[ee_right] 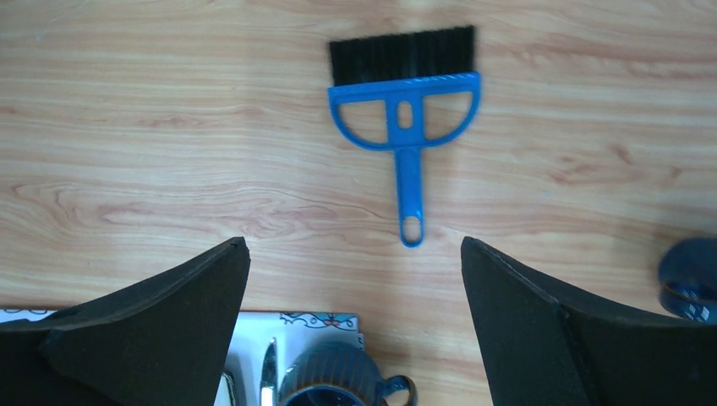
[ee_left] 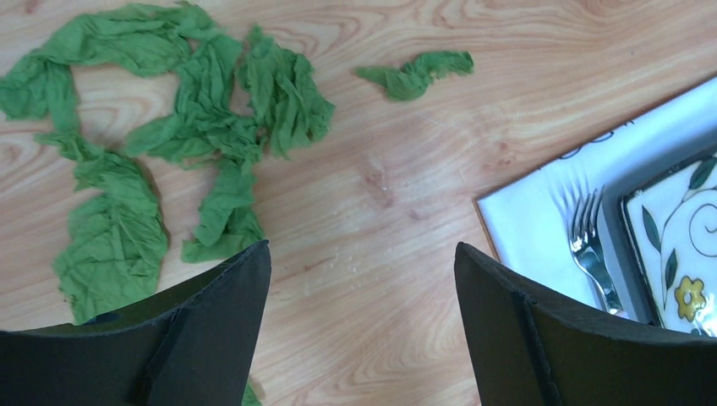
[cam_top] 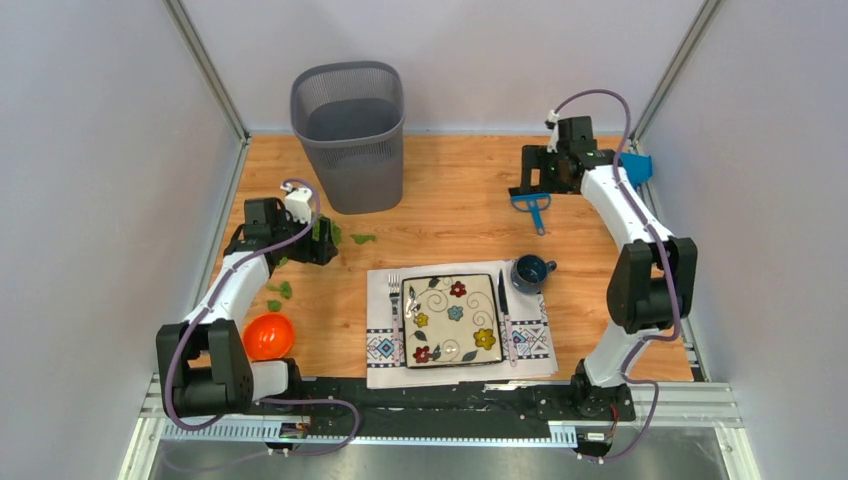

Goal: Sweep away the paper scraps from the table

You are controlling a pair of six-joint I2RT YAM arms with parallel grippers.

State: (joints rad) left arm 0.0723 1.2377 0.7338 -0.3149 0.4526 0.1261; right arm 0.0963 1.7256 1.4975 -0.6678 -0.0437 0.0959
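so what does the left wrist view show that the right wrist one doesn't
Only the left wrist: green paper scraps, a fork and the edge of a flowered plate. Only the right wrist: a blue brush lying flat, two dark mugs and a knife tip. Both: the wood table, a corner of the white placemat, and open black fingers at the bottom.

I count two arms, the left arm (cam_top: pixel 235 285) and the right arm (cam_top: pixel 620 200), two dark blue mugs, and singles of the rest: one grey wastebasket (cam_top: pixel 347 130), one blue brush (cam_top: pixel 531 205), one blue dustpan (cam_top: pixel 638 166), one orange bowl (cam_top: pixel 268 336), one placemat (cam_top: pixel 385 350), one flowered plate (cam_top: pixel 452 320), one fork (cam_top: pixel 394 293), one knife (cam_top: pixel 503 297). The paper scraps (ee_left: pixel 203 118) I can't number exactly: my left wrist camera gives one tangled bunch plus one lone scrap (ee_left: pixel 414 74), and overhead I see at least two more bits (cam_top: pixel 280 292) apart from those.
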